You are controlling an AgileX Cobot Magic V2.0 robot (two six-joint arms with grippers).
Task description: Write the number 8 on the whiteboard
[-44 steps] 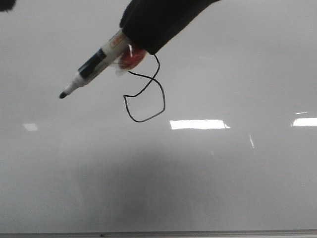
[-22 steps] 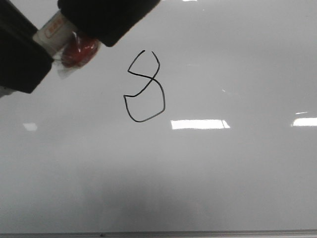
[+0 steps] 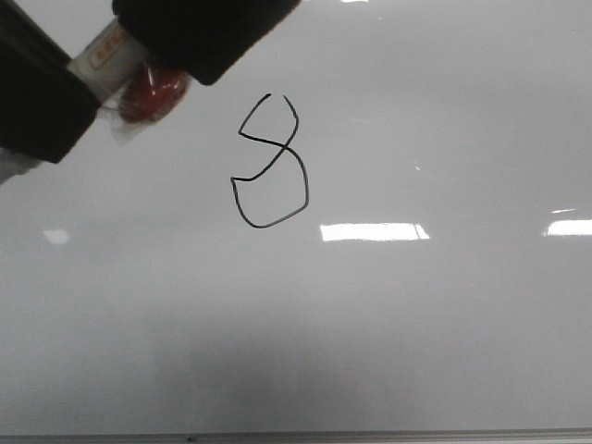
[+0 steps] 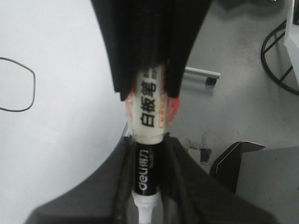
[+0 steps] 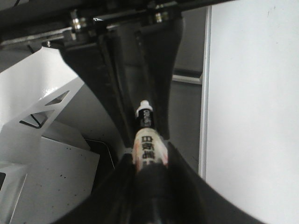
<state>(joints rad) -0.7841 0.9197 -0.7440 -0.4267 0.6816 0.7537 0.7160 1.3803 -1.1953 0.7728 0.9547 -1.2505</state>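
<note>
Number 8 (image 3: pixel 269 162) sits beside right end effector (image 3: pixel 199 37)

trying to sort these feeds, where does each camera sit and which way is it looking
Front view: faces forward and down over the whiteboard with the number 8; both black pincers meet on the marker at upper left.
Left wrist view: on the left arm, looking along the left pincer at the marker, board edge and floor.
Right wrist view: on the right arm, looking along the right pincer towards the left.
Shared: the marker appears in all three.
</note>
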